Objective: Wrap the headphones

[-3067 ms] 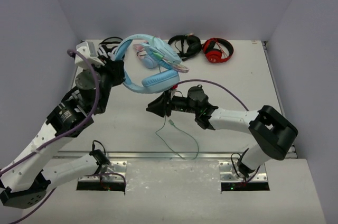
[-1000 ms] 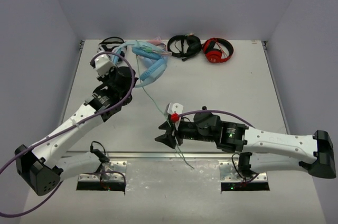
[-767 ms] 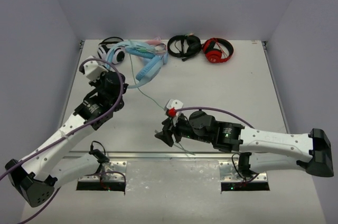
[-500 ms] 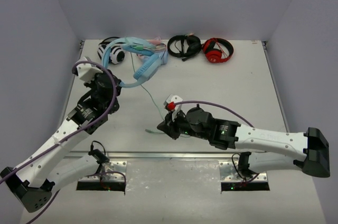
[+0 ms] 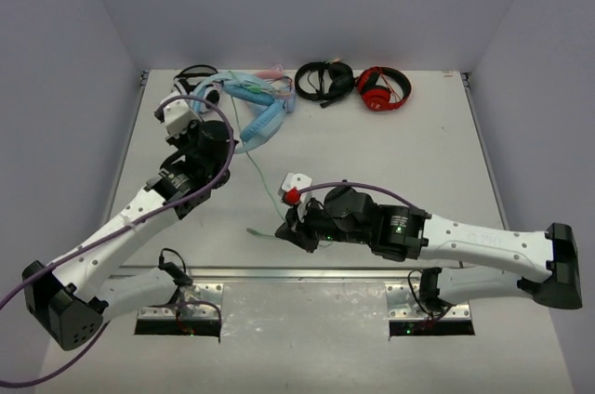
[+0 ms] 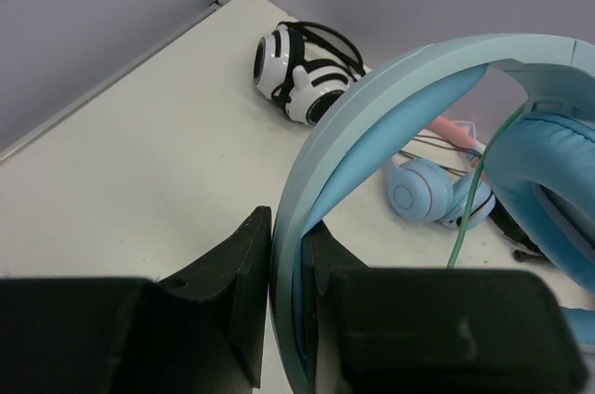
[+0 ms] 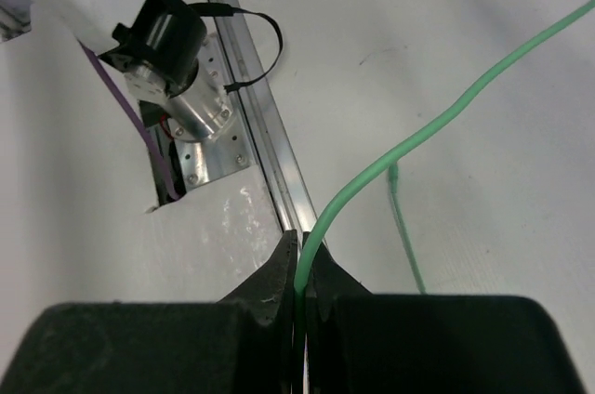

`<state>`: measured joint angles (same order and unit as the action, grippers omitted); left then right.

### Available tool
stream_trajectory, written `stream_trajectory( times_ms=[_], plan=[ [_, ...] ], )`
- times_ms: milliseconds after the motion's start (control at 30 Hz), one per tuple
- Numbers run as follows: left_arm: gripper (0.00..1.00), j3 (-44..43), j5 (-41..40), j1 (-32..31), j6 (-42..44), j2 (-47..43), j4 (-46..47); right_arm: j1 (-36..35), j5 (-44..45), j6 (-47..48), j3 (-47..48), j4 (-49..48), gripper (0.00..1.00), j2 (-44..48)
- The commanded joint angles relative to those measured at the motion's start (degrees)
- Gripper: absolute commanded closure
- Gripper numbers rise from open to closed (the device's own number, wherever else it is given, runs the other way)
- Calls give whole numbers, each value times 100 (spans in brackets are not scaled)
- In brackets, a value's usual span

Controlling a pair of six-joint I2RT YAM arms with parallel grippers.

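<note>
The headphones (image 6: 372, 124) are seen with a headband of smooth, matt plastic and a cup (image 6: 548, 199) of soft, padded leatherette. The cable (image 7: 418, 134) is shown smooth and rubbery. The left fingers (image 6: 232, 292) are matt black plastic. The table (image 5: 418, 143) is finished matt white, and a brushed metal rail (image 7: 262, 148) is set at its six o'clock edge.

Along the far edge of the pale worktop (image 5: 418, 152) lie red-and-black headphones (image 5: 383, 89), black headphones (image 5: 325, 80) just beside them, white-and-black headphones (image 6: 302, 73), and small blue pink-banded headphones (image 6: 423, 194).
</note>
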<state>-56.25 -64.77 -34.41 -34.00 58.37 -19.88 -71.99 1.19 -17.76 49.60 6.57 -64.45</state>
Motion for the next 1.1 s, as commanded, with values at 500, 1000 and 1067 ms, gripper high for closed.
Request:
stream_trajectory(
  times_ms=[500,1000,1067],
  plan=[
    [100,1589,-63,-1173,517,-212,2110,896,59,2426,3353,2648,99,-551],
    [100,1741,1485,-1462,1185,-731,1576,1345,1156,3938,3371,1805,95,-868],
    [100,1653,1547,-1524,1115,-661,1322,1389,1085,3956,3590,1813,95,-1060]
  ],
)
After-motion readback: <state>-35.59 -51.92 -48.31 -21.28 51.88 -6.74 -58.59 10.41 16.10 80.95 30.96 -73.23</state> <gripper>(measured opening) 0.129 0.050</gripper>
